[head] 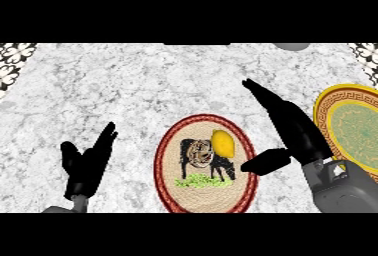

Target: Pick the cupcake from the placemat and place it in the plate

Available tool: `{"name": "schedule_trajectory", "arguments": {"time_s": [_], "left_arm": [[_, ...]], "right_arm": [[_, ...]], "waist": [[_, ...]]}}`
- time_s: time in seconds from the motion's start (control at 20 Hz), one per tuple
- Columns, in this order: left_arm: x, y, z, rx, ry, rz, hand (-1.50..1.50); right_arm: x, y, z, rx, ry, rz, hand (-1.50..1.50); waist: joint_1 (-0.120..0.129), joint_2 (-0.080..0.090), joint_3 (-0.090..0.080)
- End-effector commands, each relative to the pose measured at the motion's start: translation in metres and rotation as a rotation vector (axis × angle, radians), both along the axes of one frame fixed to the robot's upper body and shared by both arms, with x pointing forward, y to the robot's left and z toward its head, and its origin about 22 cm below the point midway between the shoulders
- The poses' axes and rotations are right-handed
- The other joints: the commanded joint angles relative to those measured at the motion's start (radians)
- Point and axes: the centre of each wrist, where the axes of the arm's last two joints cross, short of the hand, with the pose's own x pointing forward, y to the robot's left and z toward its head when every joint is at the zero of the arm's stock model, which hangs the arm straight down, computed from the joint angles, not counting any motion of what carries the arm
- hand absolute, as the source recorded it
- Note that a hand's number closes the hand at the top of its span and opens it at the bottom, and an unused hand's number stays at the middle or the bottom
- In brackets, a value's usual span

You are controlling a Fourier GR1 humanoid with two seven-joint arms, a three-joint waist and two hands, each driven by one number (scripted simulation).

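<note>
A round woven placemat (168, 175) with a red rim and a cow picture lies on the counter in the lower middle. On it rest a yellow lemon-like object (223, 144) and, just left of it, a brown swirled cupcake (198, 153). My right hand (294, 129) is open, its fingers stretched up and away, just right of the placemat; its thumb (264, 162) points toward the mat's right rim without touching the cupcake. The plate (325, 107), yellow-rimmed with a green centre, sits at the right edge, partly hidden behind my right hand. My left hand (86, 165) rests open at lower left.
The grey marble counter (133, 85) stretches across the view. A grey rounded object (293, 46) peeks in at the top right edge. Patterned black-and-white tile shows at the top left corner (15, 55) and the top right corner.
</note>
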Motion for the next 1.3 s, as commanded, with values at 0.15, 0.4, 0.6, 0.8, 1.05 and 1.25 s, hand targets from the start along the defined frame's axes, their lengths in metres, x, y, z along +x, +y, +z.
{"name": "schedule_trajectory", "arguments": {"time_s": [0.15, 0.4, 0.6, 0.8, 1.05, 1.25], "left_arm": [[0.014, 0.000, -0.012, -0.013, 0.053, -0.003, 0.00], [-0.006, 0.004, -0.005, -0.014, 0.034, -0.010, 0.00], [0.000, -0.004, -0.003, 0.001, 0.028, 0.005, 0.00], [0.013, 0.008, 0.005, -0.004, 0.019, -0.004, 0.00], [0.005, -0.019, -0.012, -0.009, 0.022, 0.007, 0.00], [0.001, 0.012, 0.010, -0.012, 0.039, -0.003, 0.00]], "right_arm": [[0.000, 0.067, 0.011, -0.098, 0.060, -0.006, -1.50], [-0.024, 0.082, -0.010, -0.158, 0.111, -0.044, -1.50], [0.013, 0.082, -0.016, -0.141, 0.180, 0.000, -1.50], [0.011, 0.102, -0.055, -0.145, 0.203, 0.020, -1.50], [-0.011, 0.096, -0.054, -0.158, 0.181, 0.006, -1.50], [-0.023, 0.100, -0.079, -0.254, 0.188, -0.032, -1.50]], "waist": [[0.000, 0.007, -0.003], [-0.001, 0.004, -0.002], [0.003, 0.006, -0.002], [0.002, 0.007, -0.002], [-0.003, 0.005, -0.002], [-0.001, 0.005, -0.002]]}}
